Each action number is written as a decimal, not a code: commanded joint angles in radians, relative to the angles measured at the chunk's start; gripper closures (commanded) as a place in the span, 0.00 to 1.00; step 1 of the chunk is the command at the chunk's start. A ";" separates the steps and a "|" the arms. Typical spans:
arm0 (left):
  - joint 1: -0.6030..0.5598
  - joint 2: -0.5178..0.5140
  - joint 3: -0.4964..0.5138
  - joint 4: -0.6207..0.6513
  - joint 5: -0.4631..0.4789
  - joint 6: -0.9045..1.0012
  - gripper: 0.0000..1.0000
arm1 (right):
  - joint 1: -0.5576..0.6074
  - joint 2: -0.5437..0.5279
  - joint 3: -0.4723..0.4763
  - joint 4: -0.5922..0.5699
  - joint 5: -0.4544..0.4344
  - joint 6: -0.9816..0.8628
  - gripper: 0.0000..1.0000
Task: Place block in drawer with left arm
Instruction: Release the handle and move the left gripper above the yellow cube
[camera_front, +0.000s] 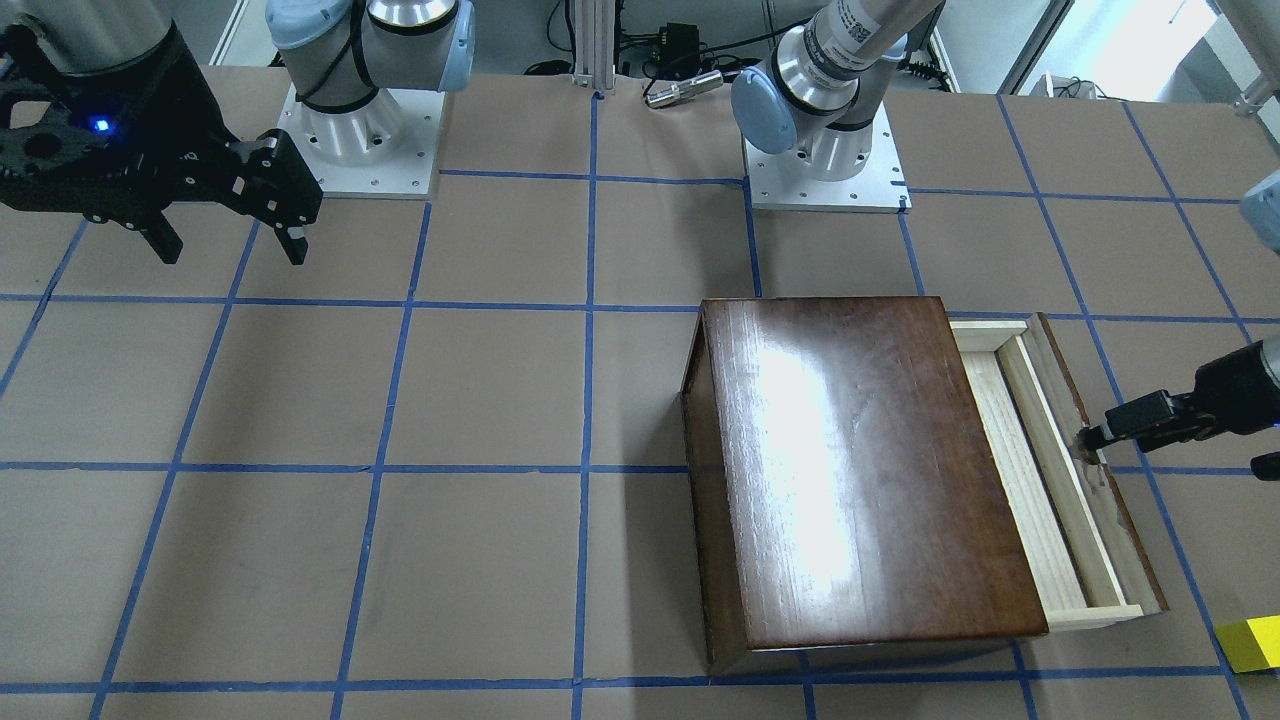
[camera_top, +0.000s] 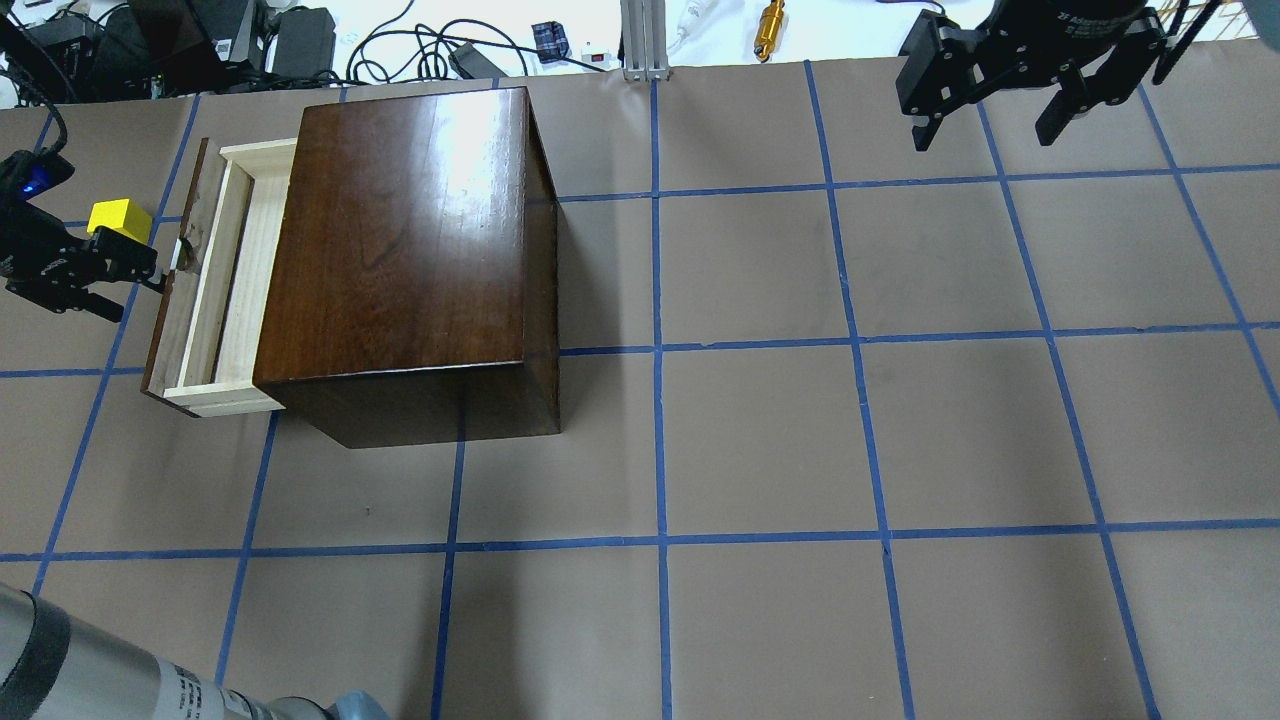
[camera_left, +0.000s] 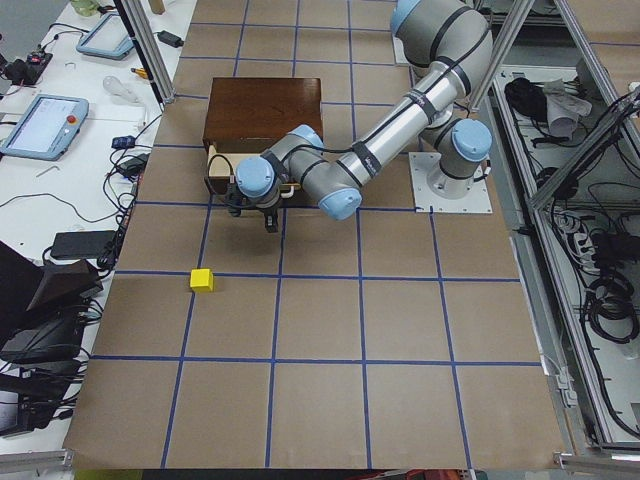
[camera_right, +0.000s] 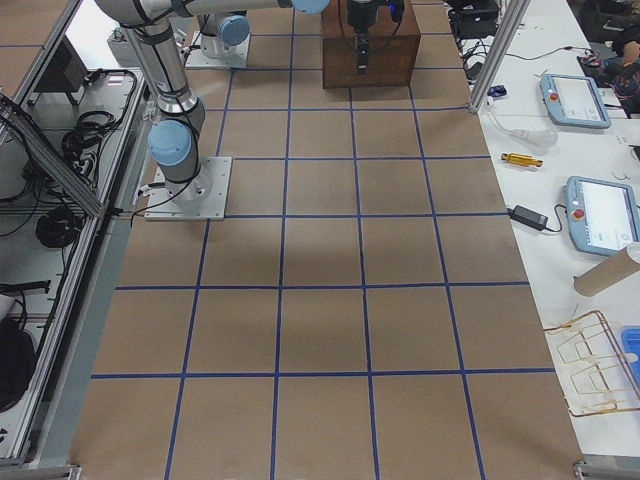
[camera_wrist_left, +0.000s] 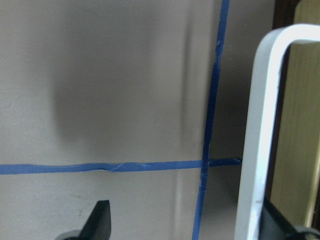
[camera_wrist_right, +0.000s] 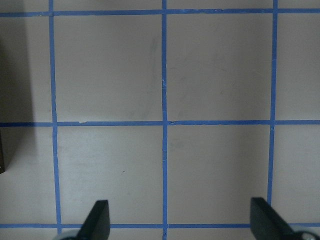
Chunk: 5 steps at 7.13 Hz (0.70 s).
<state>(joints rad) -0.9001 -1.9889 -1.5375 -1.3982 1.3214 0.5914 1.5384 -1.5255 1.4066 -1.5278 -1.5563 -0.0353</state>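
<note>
The yellow block (camera_top: 118, 217) lies on the table just outside the drawer's dark front panel (camera_top: 172, 310); it also shows in the front view (camera_front: 1250, 643) and the left side view (camera_left: 202, 280). The drawer (camera_top: 228, 290) is pulled partway out of the dark-brown box (camera_top: 400, 230), and its pale tray is empty. My left gripper (camera_top: 140, 285) sits low at the front panel by the pale handle (camera_wrist_left: 260, 125). Its jaws are open, and the handle stands close to one finger (camera_wrist_left: 280, 225). My right gripper (camera_top: 990, 120) is open and empty, high over the right of the table.
The box (camera_front: 850, 470) takes up the robot's left half of the table. The two arm bases (camera_front: 365, 150) stand at the robot's edge. Cables and small gear (camera_top: 420, 50) lie beyond the far edge, and tablets (camera_left: 40, 125) sit on the side bench.
</note>
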 joint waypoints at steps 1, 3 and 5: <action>0.000 0.005 0.027 -0.015 -0.002 -0.002 0.00 | 0.000 -0.001 0.000 0.000 -0.001 0.000 0.00; 0.013 0.010 0.058 -0.018 0.007 0.002 0.00 | -0.001 -0.001 0.000 0.000 -0.001 0.000 0.00; 0.018 -0.034 0.170 -0.019 0.060 0.123 0.00 | -0.001 -0.001 0.000 0.000 -0.001 0.000 0.00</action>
<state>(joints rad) -0.8848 -1.9993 -1.4284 -1.4166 1.3455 0.6461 1.5379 -1.5260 1.4067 -1.5278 -1.5563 -0.0353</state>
